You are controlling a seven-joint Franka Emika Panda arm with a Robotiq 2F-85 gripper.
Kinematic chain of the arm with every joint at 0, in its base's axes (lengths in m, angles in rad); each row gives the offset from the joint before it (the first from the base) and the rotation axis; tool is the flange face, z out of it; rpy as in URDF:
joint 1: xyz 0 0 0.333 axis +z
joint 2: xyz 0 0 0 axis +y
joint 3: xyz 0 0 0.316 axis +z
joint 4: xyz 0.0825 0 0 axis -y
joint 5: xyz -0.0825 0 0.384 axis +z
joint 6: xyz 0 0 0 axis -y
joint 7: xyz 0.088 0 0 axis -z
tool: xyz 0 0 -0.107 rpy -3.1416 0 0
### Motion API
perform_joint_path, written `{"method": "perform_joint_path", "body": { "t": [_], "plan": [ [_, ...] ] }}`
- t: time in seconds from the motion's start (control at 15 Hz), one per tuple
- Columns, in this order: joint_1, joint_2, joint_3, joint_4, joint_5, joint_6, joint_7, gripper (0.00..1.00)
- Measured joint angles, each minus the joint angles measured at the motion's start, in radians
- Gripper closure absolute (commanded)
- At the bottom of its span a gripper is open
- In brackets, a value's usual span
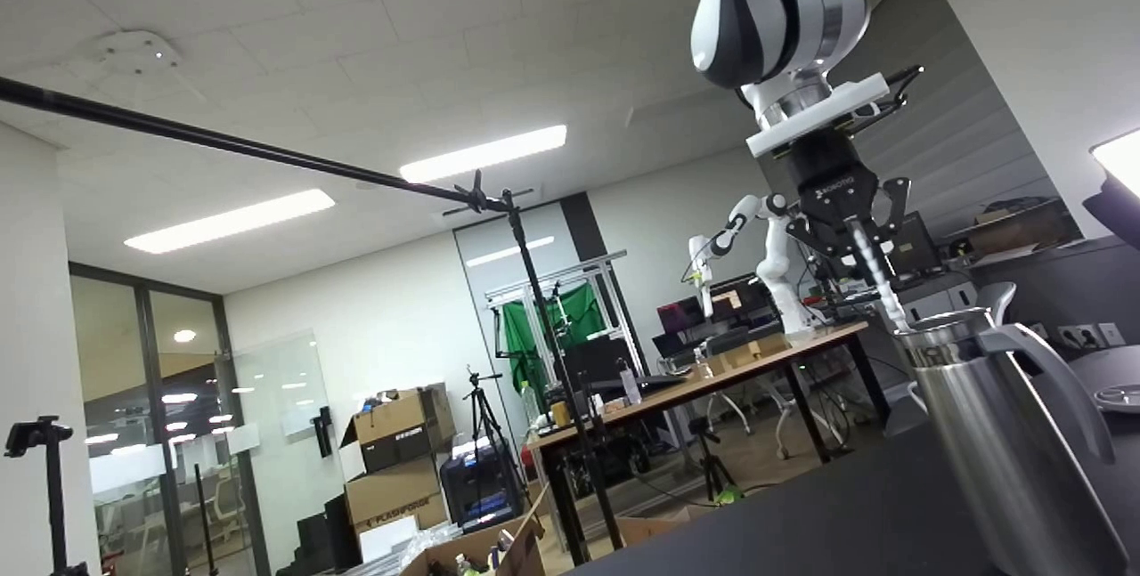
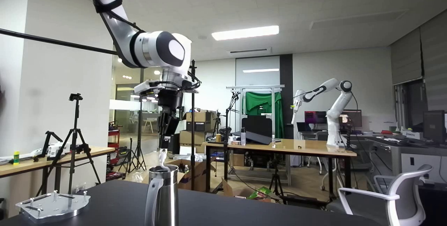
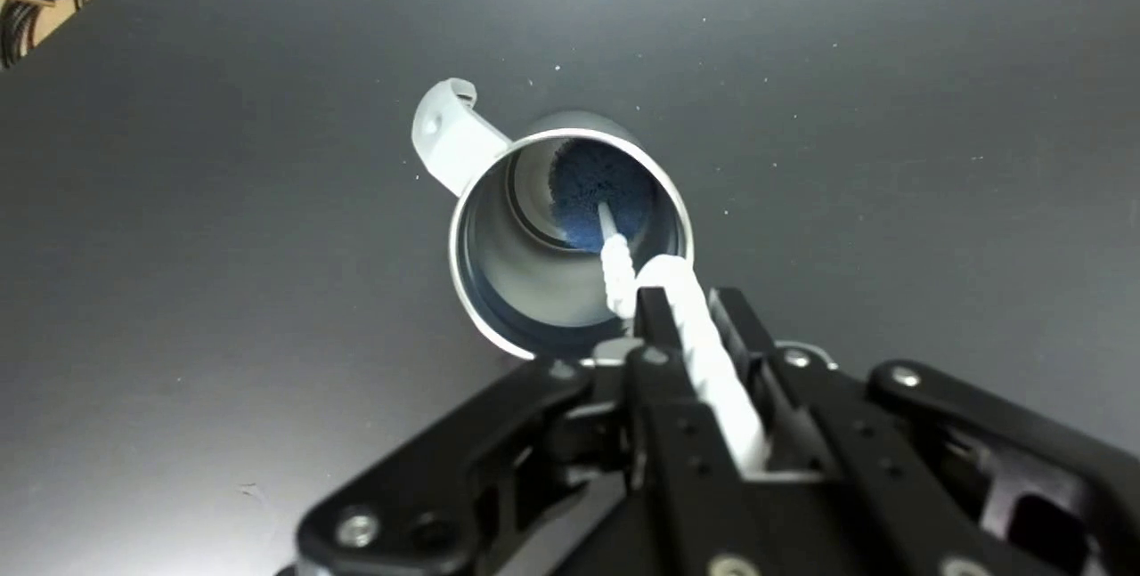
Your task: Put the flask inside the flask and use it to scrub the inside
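Flask (image 1: 1006,451) upright on the table (image 3: 891,158), handle (image 3: 450,135) toward 10–11 o'clock in the wrist view; brush (image 1: 879,278) in the flask, blue head (image 3: 601,175) deep inside at 1 o'clock; cannot tell whether it touches the base; white shaft (image 3: 617,273) leans out toward 5 o'clock, pinched by the pincer (image 3: 690,300) above the rim; in an exterior view, open box (image 1: 527,554) at 9 o'clock of the flask, small items (image 1: 464,566) in it, blurred.

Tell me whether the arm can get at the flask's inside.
Most likely yes: the flask stands open on top, and the brush, held in the jaws, runs down into it with its blue head inside.
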State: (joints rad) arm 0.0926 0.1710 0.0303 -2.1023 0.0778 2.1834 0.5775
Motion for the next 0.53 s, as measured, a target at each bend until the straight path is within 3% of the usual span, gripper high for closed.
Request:
{"method": "perform_joint_path", "body": {
  "t": [0.53],
  "plan": [
    [0.049, -0.21, 0.05, 0.034, -0.1, -0.197, 0.069, 0.96]
  ]
}}
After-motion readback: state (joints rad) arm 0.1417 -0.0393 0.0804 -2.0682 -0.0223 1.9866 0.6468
